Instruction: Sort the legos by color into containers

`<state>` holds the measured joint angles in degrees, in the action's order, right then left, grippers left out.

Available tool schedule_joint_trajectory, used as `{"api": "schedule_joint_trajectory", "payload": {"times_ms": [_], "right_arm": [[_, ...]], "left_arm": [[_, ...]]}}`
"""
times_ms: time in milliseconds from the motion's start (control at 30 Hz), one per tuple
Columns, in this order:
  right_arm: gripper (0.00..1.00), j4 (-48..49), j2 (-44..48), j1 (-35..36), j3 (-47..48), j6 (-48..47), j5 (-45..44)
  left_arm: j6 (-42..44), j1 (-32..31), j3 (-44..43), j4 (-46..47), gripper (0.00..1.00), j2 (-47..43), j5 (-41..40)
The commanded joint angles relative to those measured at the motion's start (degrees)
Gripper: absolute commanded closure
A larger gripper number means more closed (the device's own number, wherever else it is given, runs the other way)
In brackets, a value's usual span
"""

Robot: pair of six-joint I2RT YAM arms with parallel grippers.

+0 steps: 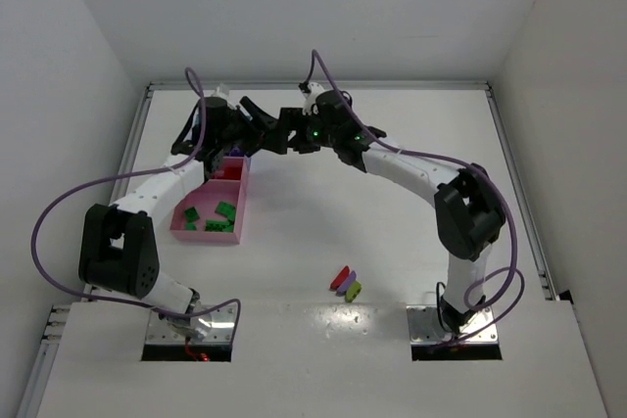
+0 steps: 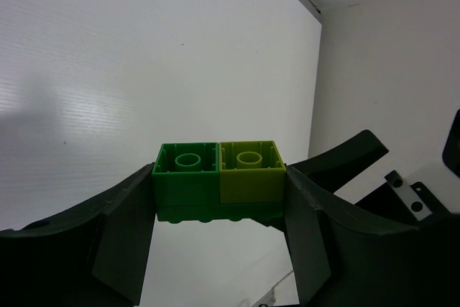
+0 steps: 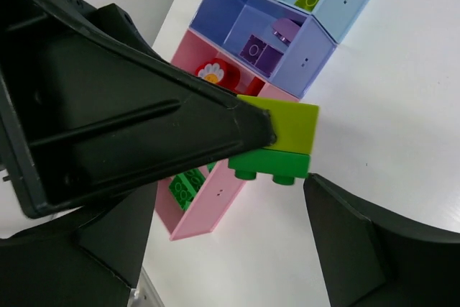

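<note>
left gripper: clamped on green/yellow-green block | right gripper: spread wide, near block

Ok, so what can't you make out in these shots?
Top view: blue trays and held block hidden by the left gripper and right gripper.
Right wrist: pink tray contents partly behind the left gripper's finger.
Top view: loose bricks too small to tell whether joined.
</note>
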<state>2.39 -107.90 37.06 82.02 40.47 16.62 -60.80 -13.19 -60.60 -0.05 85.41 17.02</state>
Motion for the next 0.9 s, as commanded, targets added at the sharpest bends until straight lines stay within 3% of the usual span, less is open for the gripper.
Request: {"api": "schedule_joint_trajectory", "payload": {"times_ms": [0, 233, 867], "right_arm": [[0.18, 1.0, -1.4, 1.0, 3.8, -0.7, -3.1], [0.32, -0.1, -2.7, 1.0, 6.1, -2.4, -6.6], [0.37, -0.8, -2.7, -0.7, 9.7, -4.9, -8.4]], "left_arm": [[-2.7, -0.3, -1.3, 4.4, 1.0, -0.1, 2.2], [-3.8, -0.3, -0.2, 4.4, 1.0, -1.2, 3.3], [-5.4, -0.3, 3.7, 7.3, 1.0, -3.3, 5.4]]}}
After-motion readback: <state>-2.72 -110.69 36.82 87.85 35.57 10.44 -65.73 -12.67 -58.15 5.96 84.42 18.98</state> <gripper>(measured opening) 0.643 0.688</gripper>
